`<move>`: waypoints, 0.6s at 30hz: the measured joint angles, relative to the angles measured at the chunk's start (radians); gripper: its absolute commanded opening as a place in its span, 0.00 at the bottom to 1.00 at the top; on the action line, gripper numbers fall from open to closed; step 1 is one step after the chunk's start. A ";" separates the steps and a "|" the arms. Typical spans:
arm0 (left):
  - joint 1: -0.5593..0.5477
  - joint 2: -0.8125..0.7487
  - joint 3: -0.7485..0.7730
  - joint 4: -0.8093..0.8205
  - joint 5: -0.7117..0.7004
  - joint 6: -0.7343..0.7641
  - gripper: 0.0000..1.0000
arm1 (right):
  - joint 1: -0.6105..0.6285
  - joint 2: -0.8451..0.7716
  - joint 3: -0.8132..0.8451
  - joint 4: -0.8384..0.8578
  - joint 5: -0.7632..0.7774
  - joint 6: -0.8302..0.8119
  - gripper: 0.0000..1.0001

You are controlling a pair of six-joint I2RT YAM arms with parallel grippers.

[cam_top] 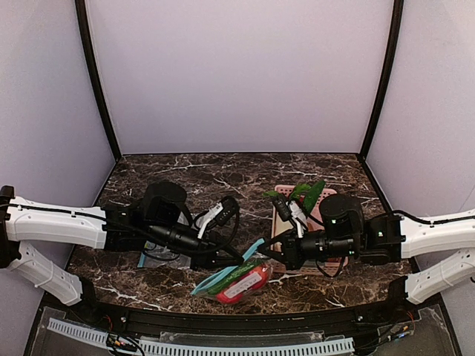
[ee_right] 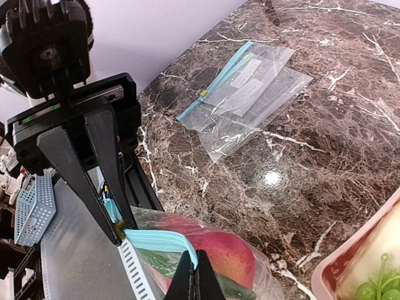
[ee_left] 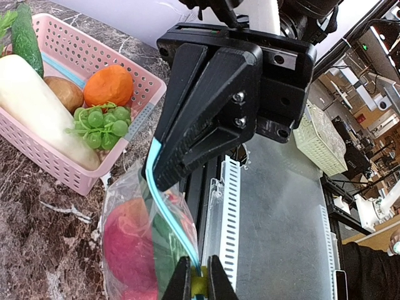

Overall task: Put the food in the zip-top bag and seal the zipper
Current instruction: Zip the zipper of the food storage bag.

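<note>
Here we see the left gripper [ee_left: 199,279] clamped shut on the light blue zipper strip [ee_right: 156,240] of the clear plastic zip-top bag [ee_left: 117,195]. The right gripper [ee_right: 197,276] pinches the same strip farther along. Beneath both jaws, inside the bag, lie the round red-pink fruits [ee_right: 219,247] and the slim dark green cucumber [ee_right: 234,290].

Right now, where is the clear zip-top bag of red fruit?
Top view: the clear zip-top bag is central, by the marble table's near edge, nearer and left of the pink plastic basket.
</note>
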 measured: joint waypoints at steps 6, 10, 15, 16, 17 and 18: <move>0.007 -0.004 -0.001 -0.015 -0.002 0.007 0.01 | -0.027 -0.011 0.000 -0.017 0.011 0.021 0.00; 0.010 -0.013 -0.002 -0.019 -0.003 0.012 0.01 | -0.044 -0.018 0.000 -0.023 0.011 0.029 0.00; 0.015 -0.018 -0.005 -0.024 -0.004 0.017 0.01 | -0.061 -0.032 -0.002 -0.039 0.012 0.040 0.00; 0.016 -0.018 -0.007 -0.026 -0.003 0.018 0.01 | -0.064 -0.034 -0.002 -0.042 0.012 0.042 0.00; 0.016 -0.019 -0.010 -0.027 -0.003 0.018 0.01 | -0.067 -0.039 -0.002 -0.048 0.013 0.043 0.00; 0.017 -0.021 -0.013 -0.027 -0.003 0.018 0.01 | -0.069 -0.042 -0.002 -0.052 0.014 0.045 0.00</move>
